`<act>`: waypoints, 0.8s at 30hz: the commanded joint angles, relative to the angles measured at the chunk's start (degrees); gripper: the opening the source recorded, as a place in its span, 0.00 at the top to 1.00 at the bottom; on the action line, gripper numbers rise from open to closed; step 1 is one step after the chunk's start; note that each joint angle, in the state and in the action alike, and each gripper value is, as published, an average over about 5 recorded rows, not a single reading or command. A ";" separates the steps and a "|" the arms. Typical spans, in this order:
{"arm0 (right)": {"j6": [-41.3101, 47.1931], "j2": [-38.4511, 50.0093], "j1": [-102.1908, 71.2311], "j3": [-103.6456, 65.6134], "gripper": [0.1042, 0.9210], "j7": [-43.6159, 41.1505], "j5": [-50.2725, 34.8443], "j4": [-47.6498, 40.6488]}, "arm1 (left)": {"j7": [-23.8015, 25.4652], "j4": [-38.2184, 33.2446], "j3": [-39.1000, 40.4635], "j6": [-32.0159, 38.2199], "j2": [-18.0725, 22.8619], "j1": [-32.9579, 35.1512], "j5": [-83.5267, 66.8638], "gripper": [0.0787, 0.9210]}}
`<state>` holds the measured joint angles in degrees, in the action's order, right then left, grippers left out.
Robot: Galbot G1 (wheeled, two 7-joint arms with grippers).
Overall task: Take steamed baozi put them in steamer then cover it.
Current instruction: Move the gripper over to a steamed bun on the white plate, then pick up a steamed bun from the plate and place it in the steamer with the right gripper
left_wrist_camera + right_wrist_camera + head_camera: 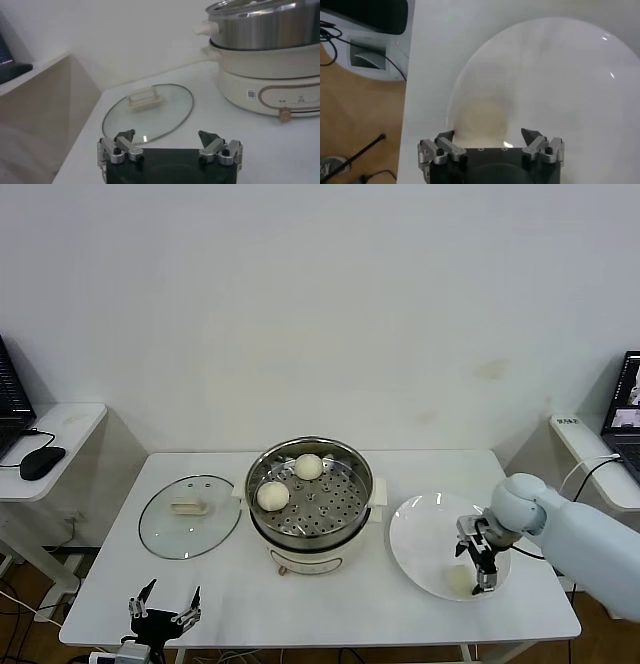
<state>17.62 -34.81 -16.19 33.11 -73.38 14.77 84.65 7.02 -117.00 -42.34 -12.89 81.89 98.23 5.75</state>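
Two baozi [290, 481] sit in the steamer [355, 514]; one lies on the plate [420, 529] under the open right tool [478, 567].

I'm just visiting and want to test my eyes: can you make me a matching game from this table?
Things:
1. glass lid
2. two buns
3. right claw
4. left claw

Places:
A. open, over the white plate
B. inside the steamer
C. flat on the table, on the steamer's left
D. open, at the table's front edge, before the lid

Pairs: 1-C, 2-B, 3-A, 4-D
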 commanded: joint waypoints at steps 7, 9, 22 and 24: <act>0.09 -1.03 -0.63 -0.10 0.18 -0.05 0.40 -1.97 | 0.02 0.60 0.10 0.02 0.05 -0.29 0.17 0.12; 0.09 -1.04 -0.64 -0.09 0.21 -0.25 0.41 -2.07 | 0.02 0.70 0.11 0.03 0.04 -0.33 0.18 0.12; 0.47 -0.32 1.73 -0.46 0.43 -0.98 -1.03 -2.67 | -0.06 1.20 0.22 0.10 0.02 -0.80 0.17 0.12; 0.69 0.42 3.40 -0.61 0.44 -1.16 -2.19 -2.04 | -0.08 1.24 0.22 0.08 0.01 -1.09 0.15 0.12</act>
<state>18.16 -35.28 -15.41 32.71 -74.33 14.27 82.24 6.97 -115.80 -42.16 -12.79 81.94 97.49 5.91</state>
